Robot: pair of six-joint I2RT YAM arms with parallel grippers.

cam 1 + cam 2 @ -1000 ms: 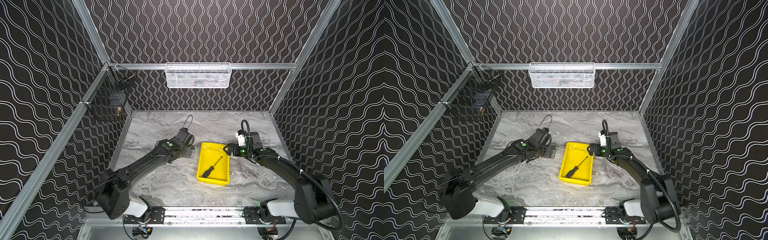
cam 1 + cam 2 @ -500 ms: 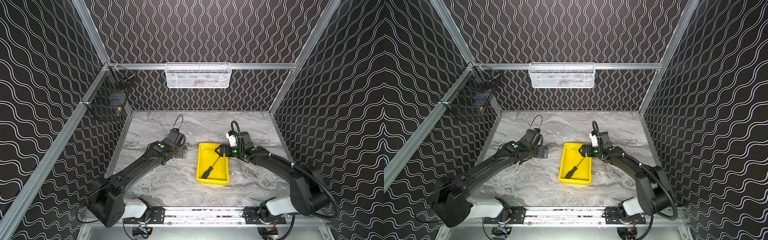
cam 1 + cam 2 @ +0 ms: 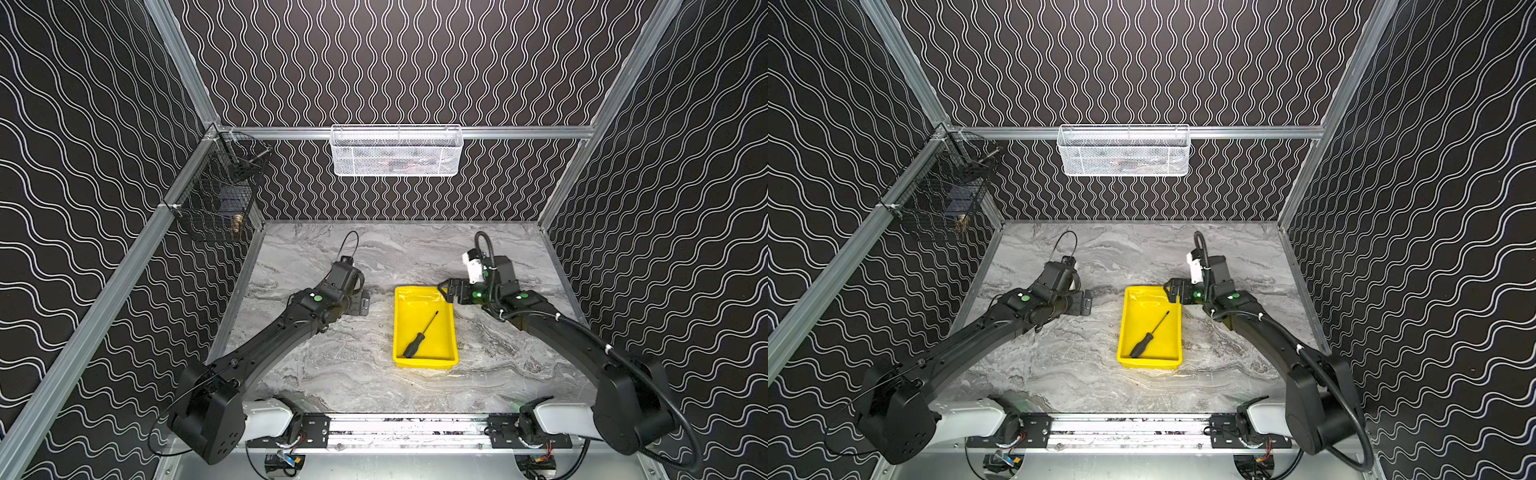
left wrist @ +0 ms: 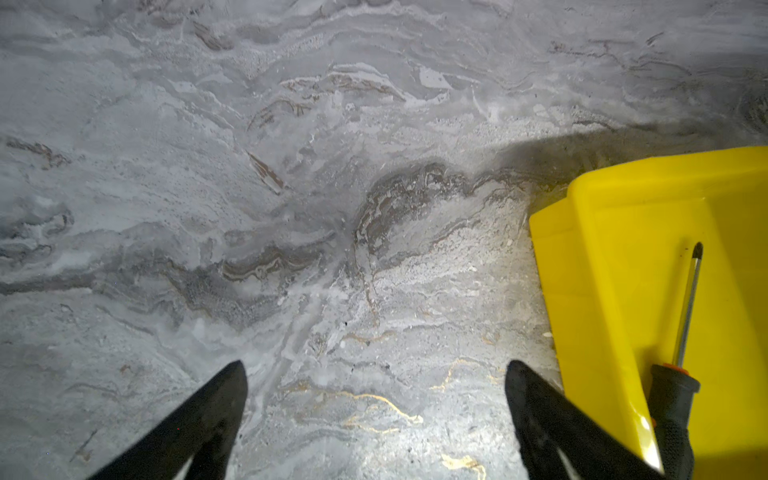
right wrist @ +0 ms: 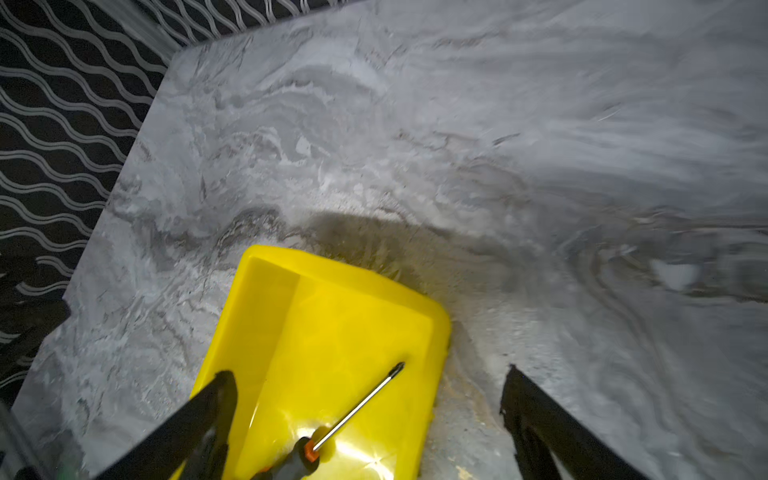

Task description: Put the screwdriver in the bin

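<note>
Top views, screwdriver (image 3: pixel 419 336) inside bin (image 3: pixel 424 364) (lying diagonally)

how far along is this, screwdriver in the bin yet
Done: the screwdriver lies flat on the floor of the yellow bin, free of both grippers. In hand: nothing. The left gripper is open over the table beside the bin, and the right gripper is open at the bin's far corner. Left: nothing for the task itself; it looks complete.

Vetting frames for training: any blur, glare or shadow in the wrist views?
Right wrist view: table streaked with blur toward one side, bright glare on the bin floor by the screwdriver. Left wrist view: sharp, dark shadow beside the bin.
</note>
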